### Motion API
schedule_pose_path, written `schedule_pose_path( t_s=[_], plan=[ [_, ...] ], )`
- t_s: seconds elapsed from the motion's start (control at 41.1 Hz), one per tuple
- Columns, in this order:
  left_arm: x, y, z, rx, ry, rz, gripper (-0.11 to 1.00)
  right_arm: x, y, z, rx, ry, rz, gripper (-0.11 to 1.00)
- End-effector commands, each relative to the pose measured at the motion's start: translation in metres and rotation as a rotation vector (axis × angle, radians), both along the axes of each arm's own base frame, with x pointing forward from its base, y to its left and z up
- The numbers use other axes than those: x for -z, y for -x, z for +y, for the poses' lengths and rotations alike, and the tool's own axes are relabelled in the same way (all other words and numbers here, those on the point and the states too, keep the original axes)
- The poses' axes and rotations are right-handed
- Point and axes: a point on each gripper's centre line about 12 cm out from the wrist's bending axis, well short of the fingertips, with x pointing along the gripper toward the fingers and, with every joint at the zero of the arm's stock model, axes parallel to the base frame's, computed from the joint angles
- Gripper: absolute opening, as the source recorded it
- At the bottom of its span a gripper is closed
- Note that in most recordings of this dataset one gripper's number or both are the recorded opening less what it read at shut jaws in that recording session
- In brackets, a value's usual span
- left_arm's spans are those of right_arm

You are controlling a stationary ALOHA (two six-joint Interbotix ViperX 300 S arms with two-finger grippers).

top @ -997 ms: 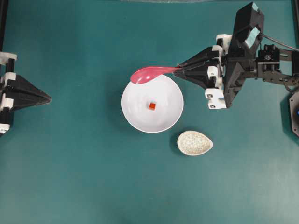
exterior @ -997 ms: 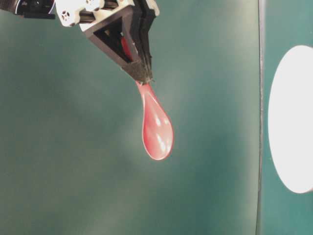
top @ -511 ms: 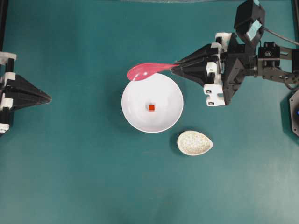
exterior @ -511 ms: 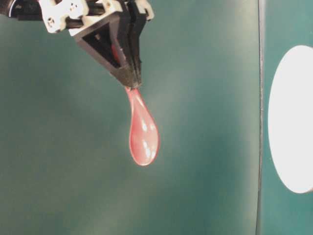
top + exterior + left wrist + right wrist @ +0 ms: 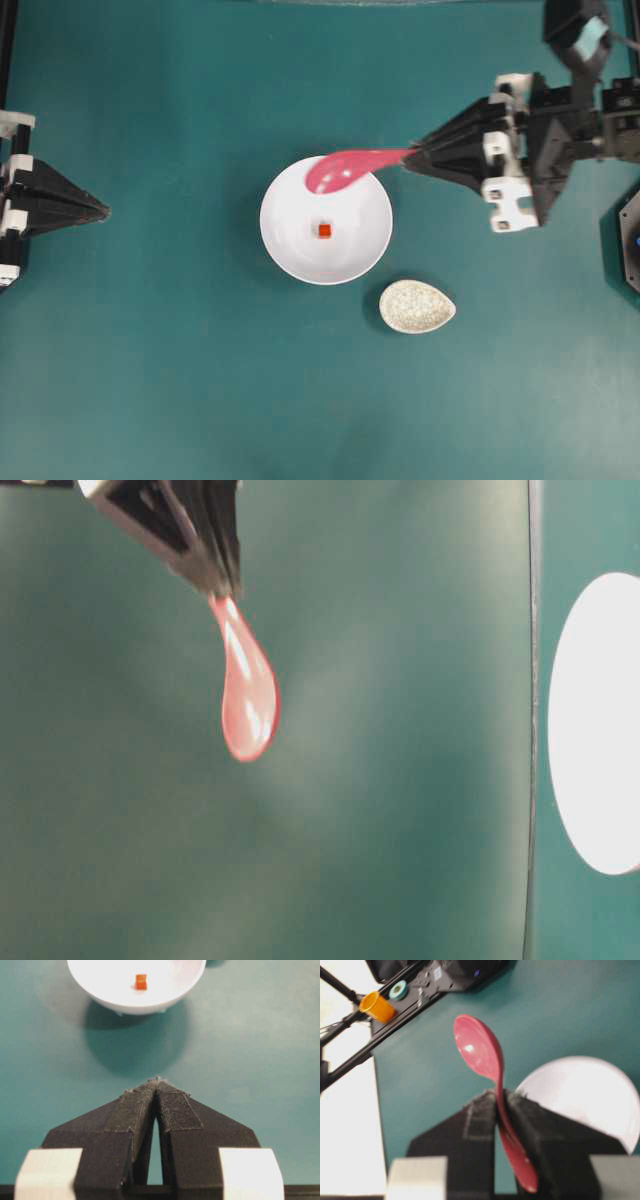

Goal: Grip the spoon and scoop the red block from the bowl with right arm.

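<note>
White bowl (image 5: 326,222) sits mid-table with just the tiny red block (image 5: 324,231) in its middle. Glossy pink spoon (image 5: 345,168) hangs over the bowl's far rim, handle pinched in the right hand (image 5: 408,160). Left hand (image 5: 157,1081) is clenched, holding nothing.

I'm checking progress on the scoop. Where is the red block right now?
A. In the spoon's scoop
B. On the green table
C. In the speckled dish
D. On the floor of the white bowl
D: the red block sits alone at the middle of the bowl, while the spoon, held by the right gripper, has its scoop near the bowl's upper rim, apart from the block.
</note>
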Motion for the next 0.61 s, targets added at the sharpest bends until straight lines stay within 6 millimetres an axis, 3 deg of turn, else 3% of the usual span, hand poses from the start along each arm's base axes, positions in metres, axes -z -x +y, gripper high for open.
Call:
schedule_pose_path(
  t_s=[0.0,0.243,0.584],
  plan=[
    [-0.007,-0.003,0.000,0.001,-0.004,-0.025,0.00,-0.007,0.009,0.003,-0.001,-0.040,-0.004,0.07],
    [-0.011,-0.004,0.000,0.000,-0.001,-0.058,0.00,0.031,0.037,0.024,-0.073,-0.113,0.158,0.07],
    [-0.013,-0.005,0.000,0.001,-0.003,-0.078,0.00,0.067,0.048,0.042,-0.138,-0.116,0.259,0.07]
  ],
)
